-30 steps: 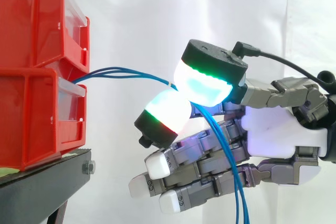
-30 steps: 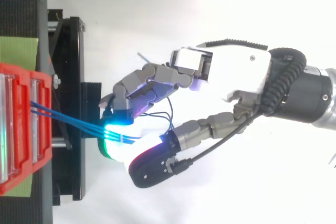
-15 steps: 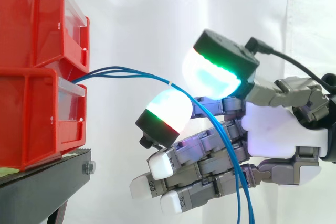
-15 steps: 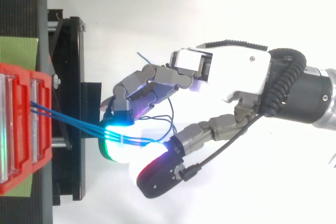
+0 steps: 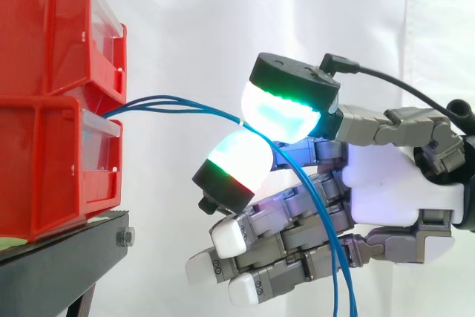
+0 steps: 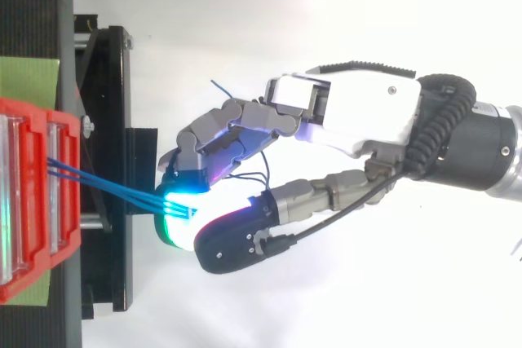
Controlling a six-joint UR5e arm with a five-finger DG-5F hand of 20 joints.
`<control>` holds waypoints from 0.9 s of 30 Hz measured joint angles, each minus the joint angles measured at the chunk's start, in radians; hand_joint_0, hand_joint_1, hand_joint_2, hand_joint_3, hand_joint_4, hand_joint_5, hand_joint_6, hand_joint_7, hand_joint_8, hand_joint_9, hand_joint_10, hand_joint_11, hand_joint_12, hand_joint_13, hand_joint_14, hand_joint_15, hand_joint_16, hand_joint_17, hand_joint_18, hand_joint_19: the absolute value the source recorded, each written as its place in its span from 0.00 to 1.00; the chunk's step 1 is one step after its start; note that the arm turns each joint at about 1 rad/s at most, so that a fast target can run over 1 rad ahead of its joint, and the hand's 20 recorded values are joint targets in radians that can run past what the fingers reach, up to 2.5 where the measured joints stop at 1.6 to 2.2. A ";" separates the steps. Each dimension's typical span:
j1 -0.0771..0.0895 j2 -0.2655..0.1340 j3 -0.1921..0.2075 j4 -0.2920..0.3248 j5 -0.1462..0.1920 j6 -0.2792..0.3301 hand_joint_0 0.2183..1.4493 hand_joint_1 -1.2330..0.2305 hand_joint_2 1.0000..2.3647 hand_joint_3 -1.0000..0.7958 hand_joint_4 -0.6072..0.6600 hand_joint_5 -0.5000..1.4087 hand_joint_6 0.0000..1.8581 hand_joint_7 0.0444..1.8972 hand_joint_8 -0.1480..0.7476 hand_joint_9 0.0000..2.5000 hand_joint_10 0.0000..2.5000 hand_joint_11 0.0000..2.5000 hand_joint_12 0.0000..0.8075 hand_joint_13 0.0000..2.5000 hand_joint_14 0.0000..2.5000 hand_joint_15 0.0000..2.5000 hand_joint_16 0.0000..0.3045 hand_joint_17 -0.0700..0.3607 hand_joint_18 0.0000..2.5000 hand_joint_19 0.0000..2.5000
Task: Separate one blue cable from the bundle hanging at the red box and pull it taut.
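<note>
Two red plastic bins (image 5: 52, 94) stand stacked at the left of the side view, on a black metal stand (image 5: 59, 257). Both have clear front panels. From the top view the same bins sit at the left edge, with a pale green sheet (image 6: 28, 77) showing above them on the stand's dark surface.

Three thin blue cables (image 5: 171, 102) come out at the front of the bins, where the upper bin meets the lower one. They run close together to the right in a shallow arch and are not stretched straight. A small white tie (image 5: 241, 119) binds them just where they reach the hand. In the top view they lie side by side, crossing the stand's edge (image 6: 114, 191).

The robot's grey and white hand (image 5: 386, 183) reaches in from the right, its fingers pointing toward the bins. Two thick pads are closed together on the blue cables. The upper pad (image 5: 282, 113) glows green and cyan under a black cap. The lower pad (image 5: 237, 162) glows white with a green and red band. The whole bundle appears to be pinched between them, not one strand alone. The other fingers lie lower, their white tips pointing left, holding nothing.

Past the pinch the cables drop steeply across those fingers and leave the side view at the bottom edge. A white curtain (image 5: 193, 20) hangs behind everything.
</note>
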 measured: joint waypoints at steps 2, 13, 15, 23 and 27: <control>-0.002 0.000 0.000 0.000 -0.001 0.002 0.33 0.34 0.02 0.46 0.60 0.17 0.50 0.56 0.53 0.31 0.01 0.19 0.37 0.21 0.00 0.05 0.12 0.35 0.19 0.10; -0.020 0.000 0.000 -0.015 -0.008 0.018 0.41 0.27 0.00 0.30 0.59 0.16 0.49 0.55 0.51 0.31 0.01 0.20 0.37 0.20 0.00 0.05 0.12 0.35 0.19 0.09; -0.024 0.000 0.000 -0.017 -0.008 0.018 0.41 0.28 0.00 0.28 0.60 0.16 0.49 0.54 0.51 0.31 0.01 0.19 0.37 0.20 0.00 0.05 0.12 0.35 0.19 0.09; -0.037 0.000 0.000 -0.022 -0.011 0.018 0.26 0.36 0.00 0.28 0.63 0.17 0.49 0.54 0.52 0.31 0.01 0.20 0.37 0.20 0.00 0.05 0.12 0.36 0.18 0.10; -0.041 0.001 0.000 -0.023 -0.012 0.018 0.25 0.38 0.00 0.28 0.62 0.17 0.48 0.53 0.52 0.32 0.01 0.19 0.37 0.20 0.00 0.05 0.12 0.36 0.19 0.10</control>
